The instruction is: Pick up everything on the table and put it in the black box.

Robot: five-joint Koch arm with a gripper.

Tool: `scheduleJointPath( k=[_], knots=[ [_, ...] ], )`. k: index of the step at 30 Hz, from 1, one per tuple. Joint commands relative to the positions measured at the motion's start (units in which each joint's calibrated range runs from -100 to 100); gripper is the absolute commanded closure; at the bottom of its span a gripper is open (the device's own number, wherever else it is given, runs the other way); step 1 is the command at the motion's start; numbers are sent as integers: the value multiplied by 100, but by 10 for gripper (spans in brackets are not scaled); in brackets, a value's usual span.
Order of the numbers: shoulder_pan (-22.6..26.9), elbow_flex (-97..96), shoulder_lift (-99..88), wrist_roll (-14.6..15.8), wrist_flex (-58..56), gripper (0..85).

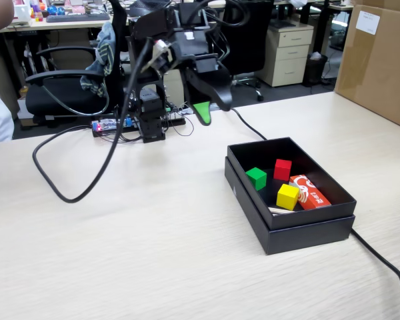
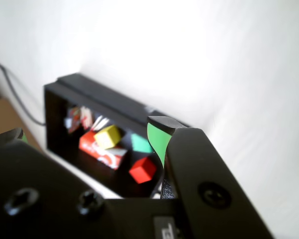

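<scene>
Fixed view
arm: black Koch arm w/ gripper (image 1: 210,110) raised above the table (image 1: 120,253), near 12 o'clock of frame centre; nothing in it.
jaws: one dark finger and one green-padded tip show, close together in this view; gap not readable here.
black box (image 1: 305,235): at 4 o'clock of centre, on the tabletop, apart from the arm; stepped rim visible.
green cube (image 1: 256,178): inside the box, at 10 o'clock of the box floor, flat on it.
red cube (image 1: 282,169): in the box, at 2 o'clock of the green one, just beside it.
yellow cube (image 1: 287,197): in the box, at 5 o'clock of the green one, resting partly on a pale flat item.
red packet (image 1: 309,192): lying flat, touching the yellow cube's right side.
cables: black cable (image 1: 67,193) loops over the table at 9 o'clock; another runs off from the box at 5 o'clock.
carton (image 1: 377,60): brown, at 2 o'clock edge of the table.

Wrist view
gripper (image 2: 87,134): fills the bottom; right jaw w/ green pad at 6 o'clock, left jaw tip low at 9 o'clock; jaws spread wide apart, empty.
black box (image 2: 97,102): seen between the jaws, blurred.
contents: green cube (image 2: 139,143) near the pad, red cube (image 2: 142,170) at 6 o'clock of it, yellow cube (image 2: 108,136) at 9 o'clock, on the red packet (image 2: 97,149).
</scene>
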Motion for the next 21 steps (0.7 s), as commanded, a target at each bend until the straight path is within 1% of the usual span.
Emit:
scheduleJointPath(
  k=[1, 4, 7, 12, 13, 16, 17, 21],
  knots=[
    [-176, -400, -1309, -112, 136, 367],
    [-313, -1343, -2170, -142, 396, 366],
    [-342, -2313, -3099, -127, 594, 367],
    [-381, -3963, -4339, -98, 1268, 367],
    [-376, -4689, -4821, -88, 1743, 367],
    [-386, -5215, -5119, -34, 2003, 368],
    [-405, -5858, -5383, -5, 2262, 367],
    [-513, -6593, -5475, -34, 2746, 362]
  ],
)
